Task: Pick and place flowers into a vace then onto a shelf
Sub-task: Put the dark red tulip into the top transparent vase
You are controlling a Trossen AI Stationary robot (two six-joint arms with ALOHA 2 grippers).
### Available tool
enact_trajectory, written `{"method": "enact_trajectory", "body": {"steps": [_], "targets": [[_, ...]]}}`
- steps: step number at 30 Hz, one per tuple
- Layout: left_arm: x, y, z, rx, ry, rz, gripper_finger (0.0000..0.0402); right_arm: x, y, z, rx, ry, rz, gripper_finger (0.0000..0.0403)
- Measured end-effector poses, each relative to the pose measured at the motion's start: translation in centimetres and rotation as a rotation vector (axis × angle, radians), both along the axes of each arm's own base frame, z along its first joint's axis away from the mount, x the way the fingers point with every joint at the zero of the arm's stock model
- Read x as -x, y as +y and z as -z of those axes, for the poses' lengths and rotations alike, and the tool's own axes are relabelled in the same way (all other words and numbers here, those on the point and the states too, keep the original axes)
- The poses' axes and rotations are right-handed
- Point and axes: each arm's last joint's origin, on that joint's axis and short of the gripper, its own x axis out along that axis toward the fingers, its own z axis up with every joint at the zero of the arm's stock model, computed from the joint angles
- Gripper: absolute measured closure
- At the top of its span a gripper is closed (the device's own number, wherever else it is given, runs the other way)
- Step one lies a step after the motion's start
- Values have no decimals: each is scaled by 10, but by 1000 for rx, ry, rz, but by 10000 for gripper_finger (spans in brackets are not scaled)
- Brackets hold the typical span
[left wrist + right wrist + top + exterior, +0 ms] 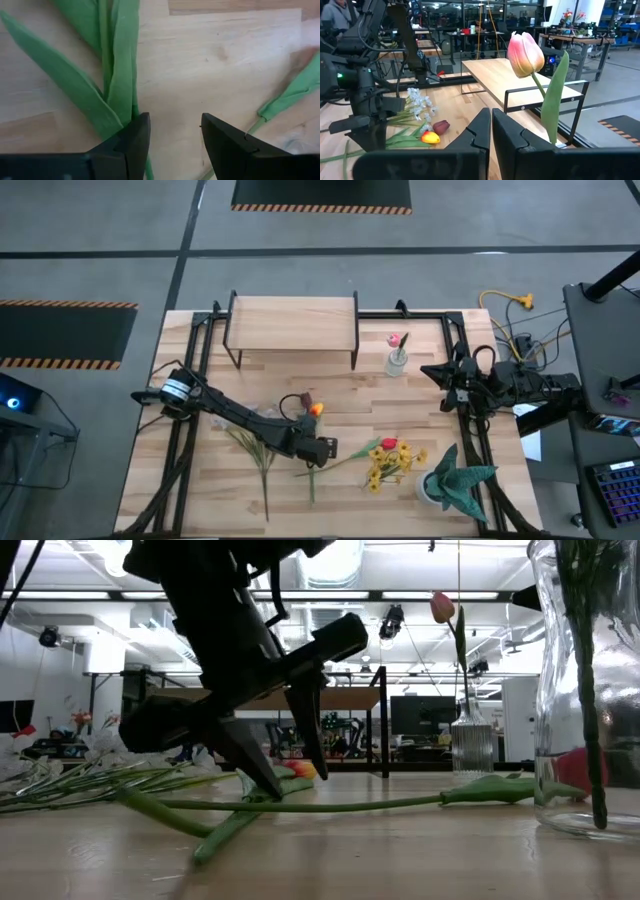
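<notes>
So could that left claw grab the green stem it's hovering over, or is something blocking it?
Probably yes. The left gripper is low over the table with its fingers apart, the green stem lies just ahead by one finger, and nothing covers it.

table [200, 480]: pale wood, matt | vase [397, 363]: clear ribbed glass | shelf [292, 320]: wood board, black metal legs

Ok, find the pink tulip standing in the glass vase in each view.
High view: pink tulip, right of the shelf.
Low view: upper right of centre, right of the shelf.
Left wrist view: not in it.
Right wrist view: right of centre, before the shelf.
Shared landmark: the shelf.
</notes>
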Motion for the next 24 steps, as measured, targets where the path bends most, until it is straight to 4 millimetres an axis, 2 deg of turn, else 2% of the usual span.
{"method": "enact_trajectory", "body": {"steps": [4,10,24], "targets": [[0,0,-1,1,0,-3,238,0,0,0,0,-2,0,394],[-8,-3,-13,-8,-40,42,238,0,0,0,0,-3,0,394],[-5,-2,-11,-17,1,33,238,0,0,0,-1,-4,0,394]]}}
